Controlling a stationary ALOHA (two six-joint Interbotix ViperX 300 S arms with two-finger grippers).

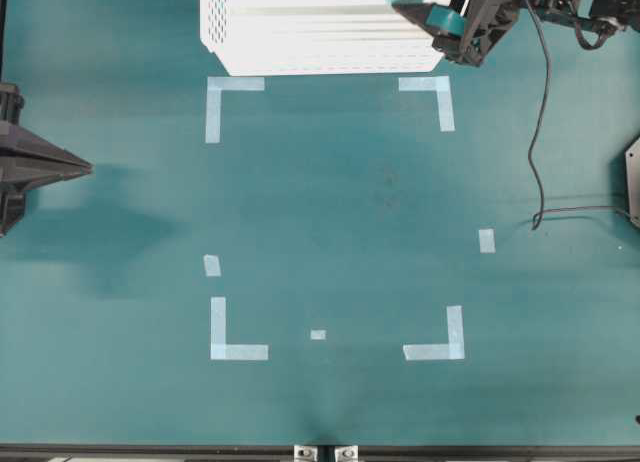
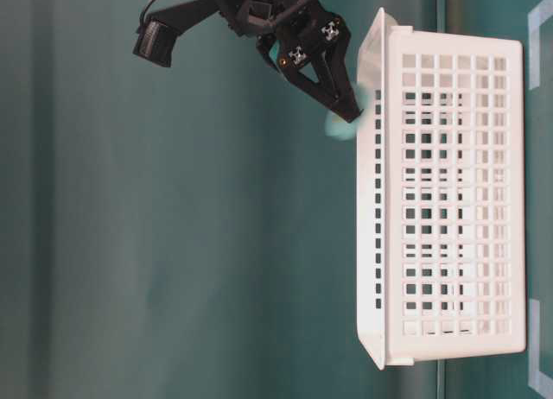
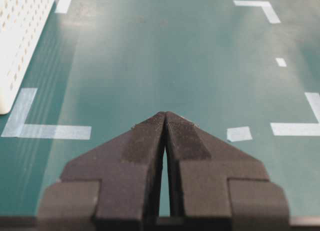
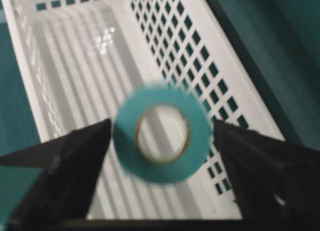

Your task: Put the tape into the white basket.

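Right gripper (image 4: 160, 141): fingers (image 4: 75, 161) spread wide, with a gap on each side of the tape (image 4: 161, 137); nothing is grasped. The tape, a blurred teal ring with a pale core, hangs free between the fingers, above the ribbed floor of the basket (image 4: 235, 86). In the table-level view the right gripper (image 2: 346, 105) points at the basket rim (image 2: 371, 200), a pale teal blur at its tip. In the overhead view the right gripper (image 1: 455, 22) sits over the basket's right corner (image 1: 300, 42). Left gripper (image 3: 165, 118): fingers pressed together, tips meeting, empty, above the green table (image 3: 165, 56) well apart from the basket. Pale tape corner marks (image 1: 225, 332) outline a rectangle on the table
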